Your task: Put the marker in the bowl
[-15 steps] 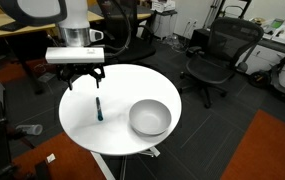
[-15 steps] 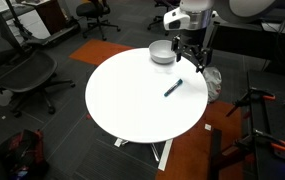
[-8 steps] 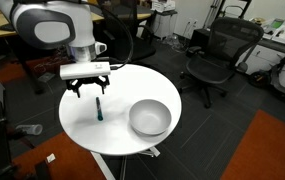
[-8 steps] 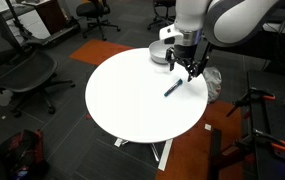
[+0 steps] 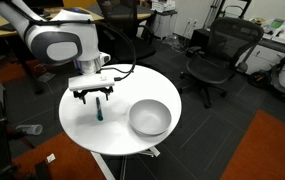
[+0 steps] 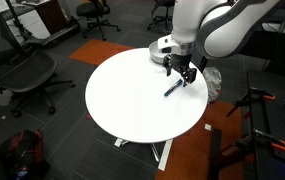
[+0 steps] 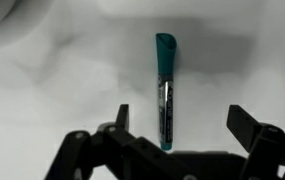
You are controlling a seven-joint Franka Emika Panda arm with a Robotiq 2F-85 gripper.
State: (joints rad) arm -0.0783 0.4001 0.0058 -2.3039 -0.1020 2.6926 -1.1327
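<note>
The arm has sunk, bringing the black tool [image 5: 92,97], fingers apart, astride the slim teal-and-black marker [image 7: 165,90] lying flat on the round white table [image 5: 122,80] near the silvery round bowl [image 5: 150,118]. Looks light, stiff, probably slick; pinch mid-barrel.

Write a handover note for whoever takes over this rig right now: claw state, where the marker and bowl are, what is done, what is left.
The claw is open and empty, low over the marker, with a finger on either side of it in the wrist view.
The marker lies flat on the round white table, not gripped.
The bowl sits upright on the same table, apart from the marker, with nothing seen in it.
Done: claw lined up over the marker.
Left: lower, shut on the marker, lift, carry to the bowl, release.
</note>
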